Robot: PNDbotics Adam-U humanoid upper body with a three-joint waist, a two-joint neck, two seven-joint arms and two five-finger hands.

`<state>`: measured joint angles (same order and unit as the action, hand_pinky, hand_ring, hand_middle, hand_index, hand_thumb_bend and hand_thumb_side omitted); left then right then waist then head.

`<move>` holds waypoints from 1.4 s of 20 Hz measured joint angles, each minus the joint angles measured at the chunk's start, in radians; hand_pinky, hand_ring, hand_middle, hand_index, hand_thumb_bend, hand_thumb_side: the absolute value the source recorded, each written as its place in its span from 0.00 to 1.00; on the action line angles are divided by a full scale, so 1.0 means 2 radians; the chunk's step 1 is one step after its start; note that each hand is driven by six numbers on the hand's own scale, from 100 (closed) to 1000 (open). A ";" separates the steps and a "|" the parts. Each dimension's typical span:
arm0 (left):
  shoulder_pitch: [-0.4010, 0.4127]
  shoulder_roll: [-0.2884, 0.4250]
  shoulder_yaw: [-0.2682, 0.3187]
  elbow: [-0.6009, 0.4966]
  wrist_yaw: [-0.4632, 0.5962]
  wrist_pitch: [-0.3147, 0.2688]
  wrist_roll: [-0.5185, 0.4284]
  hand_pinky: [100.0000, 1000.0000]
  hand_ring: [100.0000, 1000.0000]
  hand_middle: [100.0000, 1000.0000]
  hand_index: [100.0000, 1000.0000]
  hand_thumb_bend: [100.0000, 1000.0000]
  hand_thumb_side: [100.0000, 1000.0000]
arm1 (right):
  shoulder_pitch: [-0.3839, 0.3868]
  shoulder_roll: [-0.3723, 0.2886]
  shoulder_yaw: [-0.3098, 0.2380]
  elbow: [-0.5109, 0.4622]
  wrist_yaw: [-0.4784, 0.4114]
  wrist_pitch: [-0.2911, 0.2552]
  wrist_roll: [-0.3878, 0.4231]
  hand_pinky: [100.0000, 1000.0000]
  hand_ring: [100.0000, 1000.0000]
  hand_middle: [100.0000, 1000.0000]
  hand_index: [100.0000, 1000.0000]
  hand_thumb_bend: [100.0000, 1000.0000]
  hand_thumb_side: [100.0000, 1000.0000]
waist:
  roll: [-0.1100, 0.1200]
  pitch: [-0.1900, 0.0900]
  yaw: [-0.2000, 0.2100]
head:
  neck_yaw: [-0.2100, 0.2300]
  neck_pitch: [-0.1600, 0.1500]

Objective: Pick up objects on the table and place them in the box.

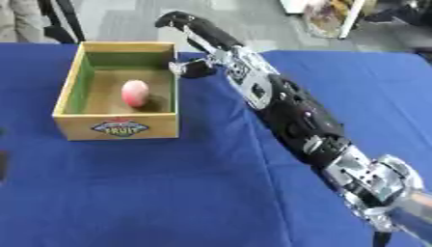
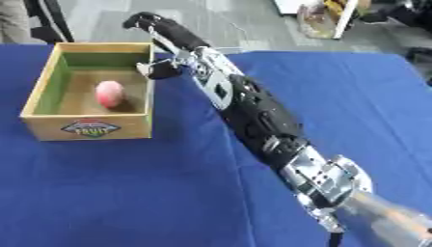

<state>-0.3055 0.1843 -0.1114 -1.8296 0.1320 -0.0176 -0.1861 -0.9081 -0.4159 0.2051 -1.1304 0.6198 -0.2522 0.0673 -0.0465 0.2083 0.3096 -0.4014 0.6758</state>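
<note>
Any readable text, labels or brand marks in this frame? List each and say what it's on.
"FRUIT": on the badge-shaped label on the near wall of the wooden box.
A smaller line above that word on the label is too blurred to read.
Nothing else readable.

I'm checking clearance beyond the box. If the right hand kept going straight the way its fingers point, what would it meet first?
Probably nothing on the table: the right hand, fingers straight, points up and away past the far right corner of the wooden box. Beyond lies only grey floor, though depth is hard to judge.
</note>
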 measured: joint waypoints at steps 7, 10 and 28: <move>0.011 0.000 0.012 0.002 -0.004 -0.002 0.010 0.61 0.76 0.50 0.65 0.25 0.00 | 0.054 -0.016 -0.012 -0.054 -0.060 0.023 -0.010 0.69 0.97 0.78 0.83 0.00 0.12 | 0.001 -0.003 -0.034 | 0.023 0.002; 0.014 0.001 0.019 0.003 -0.007 -0.002 0.017 0.61 0.76 0.50 0.65 0.24 0.00 | 0.089 -0.025 -0.023 -0.081 -0.085 0.032 -0.021 0.65 0.96 0.73 0.80 0.00 0.27 | 0.001 -0.004 -0.046 | 0.035 0.004; 0.028 0.005 0.040 0.008 -0.018 -0.004 0.039 0.61 0.76 0.50 0.65 0.23 0.00 | 0.254 -0.032 -0.097 -0.190 -0.247 0.086 -0.063 0.60 0.93 0.66 0.75 0.00 0.52 | 0.001 -0.003 -0.073 | 0.063 0.006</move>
<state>-0.2504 0.1940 -0.0322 -1.8138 0.0951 -0.0262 -0.1087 -0.3996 -0.4801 0.0105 -1.5096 0.1254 -0.0807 -0.0586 -0.0443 0.2016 0.1632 -0.2744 0.6869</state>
